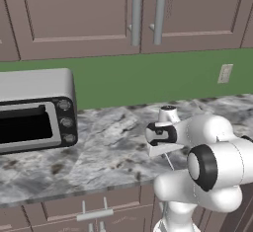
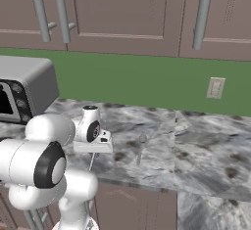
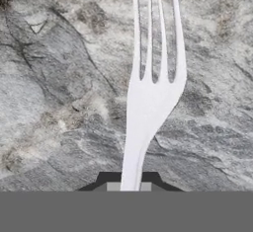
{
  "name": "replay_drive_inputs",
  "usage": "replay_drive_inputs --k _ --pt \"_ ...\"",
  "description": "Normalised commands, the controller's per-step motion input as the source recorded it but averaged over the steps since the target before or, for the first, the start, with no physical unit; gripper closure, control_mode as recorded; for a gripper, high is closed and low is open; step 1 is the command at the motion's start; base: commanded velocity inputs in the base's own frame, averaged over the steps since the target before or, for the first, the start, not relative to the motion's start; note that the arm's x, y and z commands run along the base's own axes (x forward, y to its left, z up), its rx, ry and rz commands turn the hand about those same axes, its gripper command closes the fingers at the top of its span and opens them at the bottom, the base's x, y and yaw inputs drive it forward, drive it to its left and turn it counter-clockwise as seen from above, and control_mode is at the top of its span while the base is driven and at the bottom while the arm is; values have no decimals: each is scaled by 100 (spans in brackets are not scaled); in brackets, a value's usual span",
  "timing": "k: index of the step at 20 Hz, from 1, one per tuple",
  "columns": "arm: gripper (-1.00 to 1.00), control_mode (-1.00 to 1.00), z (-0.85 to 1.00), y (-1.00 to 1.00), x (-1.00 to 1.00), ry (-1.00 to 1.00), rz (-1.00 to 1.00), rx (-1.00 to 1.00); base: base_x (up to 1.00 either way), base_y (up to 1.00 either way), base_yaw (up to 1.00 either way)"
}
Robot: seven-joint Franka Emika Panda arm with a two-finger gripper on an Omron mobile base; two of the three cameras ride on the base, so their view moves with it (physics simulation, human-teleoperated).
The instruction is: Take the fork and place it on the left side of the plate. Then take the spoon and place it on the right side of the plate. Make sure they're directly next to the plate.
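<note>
Hand view has my gripper (image 3: pixel 129 186) pinched shut on the fork (image 3: pixel 150 93) handle, prongs pointing away over the marble counter (image 3: pixel 54 102). I judge it's carried clear of the surface, ready for placing beside the plate.

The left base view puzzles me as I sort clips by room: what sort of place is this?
A kitchen, by the look of it: a marble-look counter, a toaster oven on it, and wooden wall cabinets above a green backsplash.
</note>
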Motion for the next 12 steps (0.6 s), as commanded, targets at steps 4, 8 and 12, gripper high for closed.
replay_drive_inputs --k 4,8,12 --pt "100 -100 0 1 0 -2 6 0 0 0 0" --pt "100 -100 17 0 -5 -11 9 1 0 0 0" --pt "100 -100 62 0 -10 -26 12 0 0 0 0"
